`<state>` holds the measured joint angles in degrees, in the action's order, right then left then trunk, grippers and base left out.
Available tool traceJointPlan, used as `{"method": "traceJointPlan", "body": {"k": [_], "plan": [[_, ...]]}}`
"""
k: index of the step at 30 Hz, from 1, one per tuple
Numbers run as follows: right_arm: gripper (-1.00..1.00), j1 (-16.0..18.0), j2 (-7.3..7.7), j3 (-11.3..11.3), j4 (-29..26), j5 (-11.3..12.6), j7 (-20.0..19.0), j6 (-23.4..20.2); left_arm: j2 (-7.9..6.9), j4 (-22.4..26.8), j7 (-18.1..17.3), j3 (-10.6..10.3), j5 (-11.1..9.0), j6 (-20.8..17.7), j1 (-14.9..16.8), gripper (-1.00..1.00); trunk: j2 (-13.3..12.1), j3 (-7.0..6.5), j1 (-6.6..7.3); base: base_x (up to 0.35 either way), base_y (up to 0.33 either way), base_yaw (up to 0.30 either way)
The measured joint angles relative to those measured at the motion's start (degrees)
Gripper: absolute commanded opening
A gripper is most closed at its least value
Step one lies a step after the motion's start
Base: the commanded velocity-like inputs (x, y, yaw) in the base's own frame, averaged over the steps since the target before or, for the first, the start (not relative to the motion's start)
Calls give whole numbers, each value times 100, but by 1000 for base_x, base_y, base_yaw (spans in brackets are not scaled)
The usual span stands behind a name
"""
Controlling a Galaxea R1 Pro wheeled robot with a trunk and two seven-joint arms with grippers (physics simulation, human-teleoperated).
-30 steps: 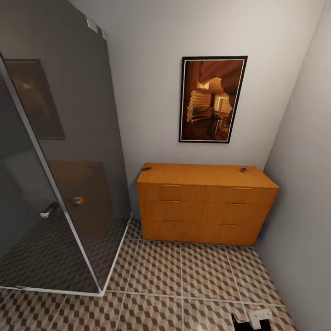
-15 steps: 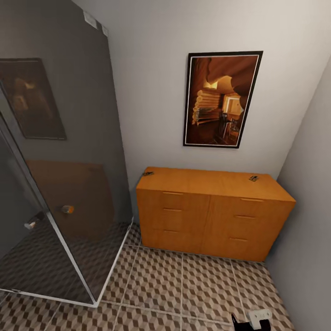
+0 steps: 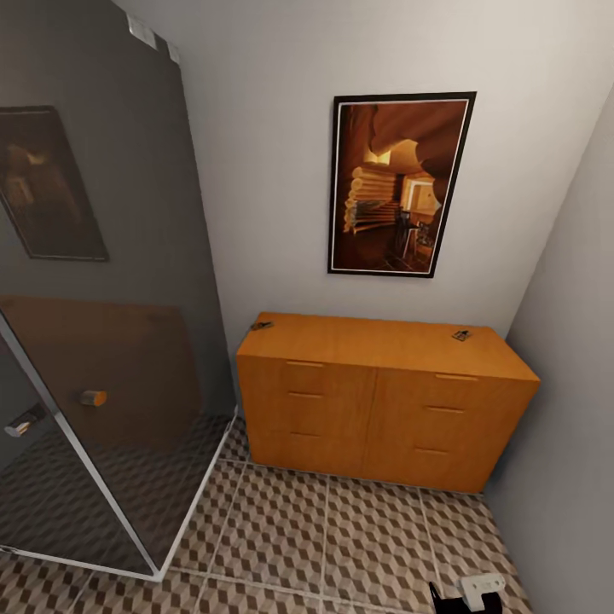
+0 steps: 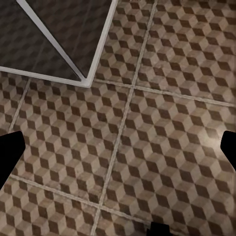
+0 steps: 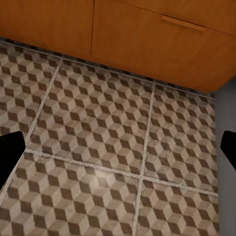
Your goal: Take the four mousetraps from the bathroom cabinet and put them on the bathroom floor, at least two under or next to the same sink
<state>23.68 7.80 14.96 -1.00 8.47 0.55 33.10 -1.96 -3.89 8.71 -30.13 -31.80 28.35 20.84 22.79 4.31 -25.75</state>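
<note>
2 small dark mousetraps show in the head view, both on the flat top of the cabinet point(image 3: 375, 388): one mousetrap at its rear left corner point(image 3: 261, 325), the other near its rear right corner point(image 3: 461, 335). They are too small to tell which way their long axes run, and I cannot see the other 2. The cabinet stands against the far wall under a framed picture point(image 3: 398, 183), with a dark glass shower screen point(image 3: 94, 324) to its left and a grey side wall to its right. Between the robot and the cabinet lies open bathroom floor point(image 3: 341, 529). At the lower right edge a bit of the right gripper point(image 3: 467, 594) pokes in; from here I cannot tell how its jaws stand. It sits low and well short of the cabinet, so both traps lie ahead of it and higher up; by my reading the right arm is nearer the right-hand trap, and the base must close in first.

Left wrist view: the left gripper point(image 4: 118, 150) looks down on cube-patterned tiles and the white corner of the shower sill point(image 4: 88, 78). Its 2 black fingertips sit at opposite edges, so the jaws are spread wide with nothing between them.

Right wrist view: the right gripper point(image 5: 118, 150) faces the floor just before the cabinet's lower drawer fronts; its jaws are likewise spread apart and empty.

No brand, label or readable writing appears anywhere.
</note>
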Motion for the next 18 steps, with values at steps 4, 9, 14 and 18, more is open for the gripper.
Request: {"method": "traceJointPlan", "body": {"k": [4,9,14,18], "plan": [[100,0,-9,1,0,-1,-3,-2,3,0,0,0,0,0,0,100,0,0,0,2,-12,0],[100,-1,-114,9,-6,-13,-8,1,7,0,0,0,2,0,0,100,0,0,0,1,-4,0],[100,0,-213,13,-20,-34,-7,16,8,0,0,0,3,1,0,100,0,0,0,0,-1,0],[100,0,-259,23,-77,-49,-7,42,8,0,0,0,1,1,0,100,0,0,0,0,0,0]]}}
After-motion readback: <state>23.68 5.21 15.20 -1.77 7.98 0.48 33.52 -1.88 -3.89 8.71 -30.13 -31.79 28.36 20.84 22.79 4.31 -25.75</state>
